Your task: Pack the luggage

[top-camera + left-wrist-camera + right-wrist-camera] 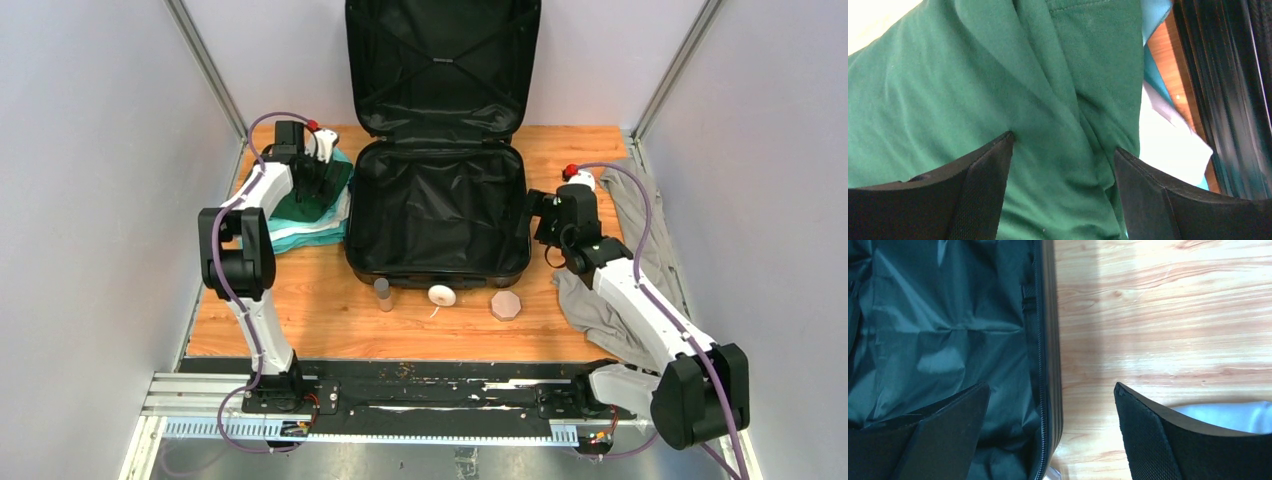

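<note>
The luggage (437, 277) is a large black suitcase lying open mid-table, its lid (440, 60) standing up against the back wall, black lining bare inside. My left gripper (318, 185) is open and low over a dark green garment (300, 207) on a pile of folded clothes left of the case. In the left wrist view its fingers (988, 170) stand wide apart against the green cloth (998, 90). My right gripper (540, 215) is open at the case's right side. In the right wrist view it (1052, 390) straddles the zipped rim (1048, 340).
Teal and white folded clothes (300, 238) lie under the green one. A grey garment (592, 305) lies crumpled along the right edge. A small bottle (383, 294), a white disc (441, 295) and a pinkish octagonal piece (506, 305) sit in front of the case.
</note>
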You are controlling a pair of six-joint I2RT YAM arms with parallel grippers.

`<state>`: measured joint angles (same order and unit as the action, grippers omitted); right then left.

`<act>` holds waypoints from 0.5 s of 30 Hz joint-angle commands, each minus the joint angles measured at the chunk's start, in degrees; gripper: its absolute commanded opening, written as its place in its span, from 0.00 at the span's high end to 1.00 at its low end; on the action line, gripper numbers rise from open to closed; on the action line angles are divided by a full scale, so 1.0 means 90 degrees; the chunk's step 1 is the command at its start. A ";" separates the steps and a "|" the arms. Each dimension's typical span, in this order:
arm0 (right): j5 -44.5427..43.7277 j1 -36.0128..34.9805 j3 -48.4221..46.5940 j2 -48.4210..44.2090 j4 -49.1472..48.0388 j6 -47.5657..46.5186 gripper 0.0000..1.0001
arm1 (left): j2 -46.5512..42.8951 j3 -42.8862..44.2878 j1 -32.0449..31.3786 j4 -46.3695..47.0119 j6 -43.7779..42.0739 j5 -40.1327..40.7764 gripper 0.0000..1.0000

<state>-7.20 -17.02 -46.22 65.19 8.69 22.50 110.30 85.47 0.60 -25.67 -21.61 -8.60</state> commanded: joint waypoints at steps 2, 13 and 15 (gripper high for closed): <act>-0.0715 -0.0053 -0.0411 -0.0023 0.0585 -0.0180 0.02 | 0.0167 0.0260 0.0000 0.0030 0.0209 -0.0358 0.22; -0.0306 -0.0048 -0.1779 0.1173 0.0869 -0.0708 0.02 | 0.0518 0.0395 -0.0233 0.0188 0.0124 -0.0210 0.58; -0.0134 -0.0053 -0.2109 0.1237 0.1027 -0.0760 0.02 | 0.0559 0.0391 -0.0233 0.0225 0.0075 -0.0144 0.68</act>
<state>-10.41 -17.02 -59.48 75.92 14.33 18.20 113.10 87.81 -1.26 -24.36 -20.23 -10.66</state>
